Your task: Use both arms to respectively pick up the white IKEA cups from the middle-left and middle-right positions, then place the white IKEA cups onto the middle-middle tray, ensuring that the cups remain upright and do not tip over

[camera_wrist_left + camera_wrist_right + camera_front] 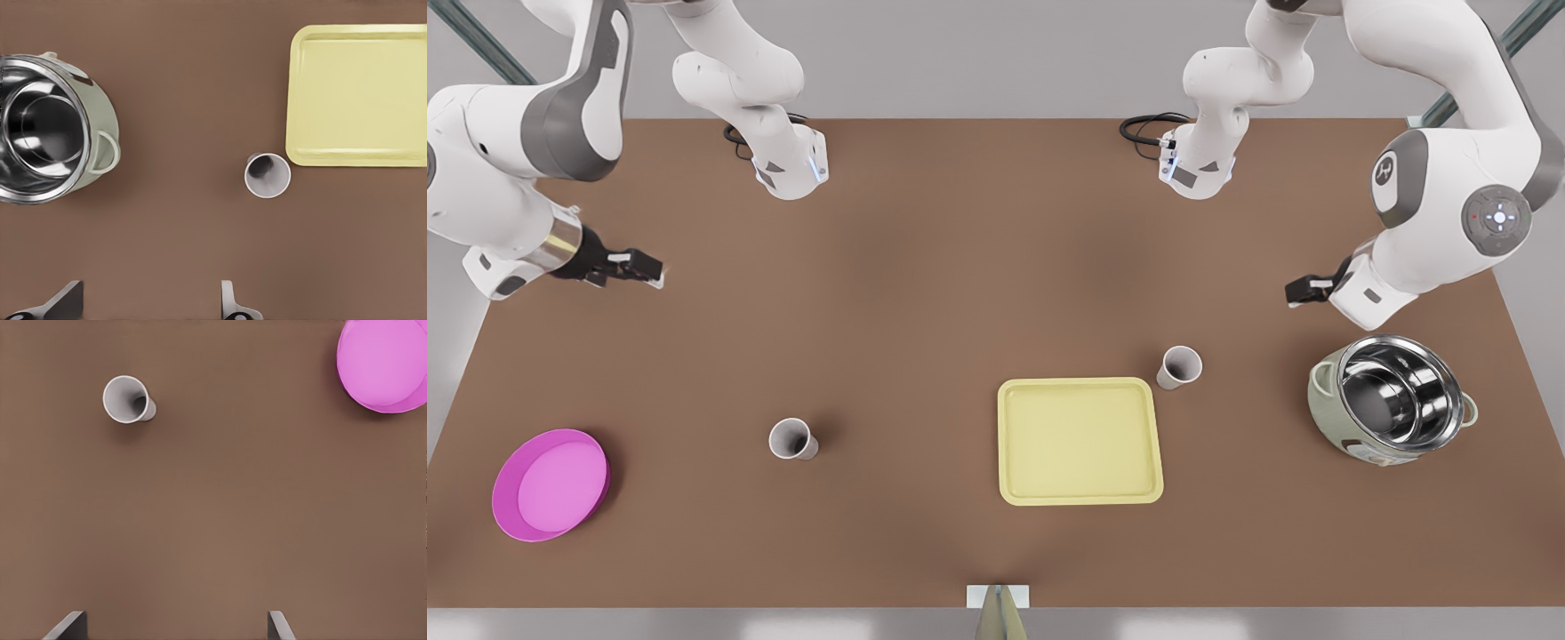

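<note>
Two white cups stand upright on the brown table. One cup [1179, 366] [267, 176] sits just off a far corner of the pale yellow tray [1080, 442] [360, 93]. The other cup [792, 438] [127, 399] stands alone, toward the front view's left of the tray. My left gripper [1303, 289] [147, 300] hovers open at the front view's right, above the table between the pot and the near cup, apart from both. My right gripper [640, 267] [173, 623] hangs open at the front view's left, well away from its cup. Nothing lies on the tray.
A steel-lined pot [1392, 400] [47, 127] with pale green walls stands at the front view's right, close below the left arm. A round magenta plate [550, 484] [383, 363] lies near the table's front left corner.
</note>
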`<state>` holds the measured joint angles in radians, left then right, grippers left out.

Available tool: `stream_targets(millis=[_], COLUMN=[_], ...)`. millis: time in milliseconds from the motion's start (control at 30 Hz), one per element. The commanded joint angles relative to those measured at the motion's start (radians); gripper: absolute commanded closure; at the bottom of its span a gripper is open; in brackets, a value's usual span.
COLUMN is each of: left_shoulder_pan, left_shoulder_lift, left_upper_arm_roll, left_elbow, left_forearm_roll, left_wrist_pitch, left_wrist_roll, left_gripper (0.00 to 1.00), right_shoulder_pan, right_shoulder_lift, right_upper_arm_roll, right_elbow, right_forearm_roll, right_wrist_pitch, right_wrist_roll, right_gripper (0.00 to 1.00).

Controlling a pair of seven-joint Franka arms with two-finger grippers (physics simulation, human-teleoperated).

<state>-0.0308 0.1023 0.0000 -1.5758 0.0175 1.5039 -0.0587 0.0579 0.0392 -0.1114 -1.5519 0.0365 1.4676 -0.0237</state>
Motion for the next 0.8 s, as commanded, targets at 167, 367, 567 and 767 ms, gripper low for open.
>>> stream_targets(millis=[167, 367, 567, 767], left_shoulder_pan=[-0.047, -0.086, -0.112, -0.123], left_shoulder_lift=[0.145, 0.243, 0.269, 0.306], left_upper_arm_roll=[0.003, 0.000, -0.014, -0.014], left_elbow=[-0.022, -0.208, -0.312, -0.361], left_forearm_roll=[0.001, -0.053, -0.057, -0.056], left_wrist_pitch=[0.117, 0.507, 0.587, 0.644], left_wrist_roll=[-0.046, -0.043, -0.047, -0.043], left_gripper=[0.00, 0.00, 0.00, 0.00], right_shoulder_pan=[0.017, 0.036, 0.095, 0.108], right_shoulder_lift=[0.140, 0.476, 0.542, 0.623], right_upper_arm_roll=[-0.001, 0.010, 0.012, 0.016], right_elbow=[0.039, 0.222, 0.211, 0.216], right_forearm_roll=[0.000, 0.043, 0.051, 0.060], right_wrist_pitch=[0.119, 0.293, 0.398, 0.550], right_wrist_roll=[-0.045, -0.053, -0.041, -0.041], right_gripper=[0.00, 0.00, 0.00, 0.00])
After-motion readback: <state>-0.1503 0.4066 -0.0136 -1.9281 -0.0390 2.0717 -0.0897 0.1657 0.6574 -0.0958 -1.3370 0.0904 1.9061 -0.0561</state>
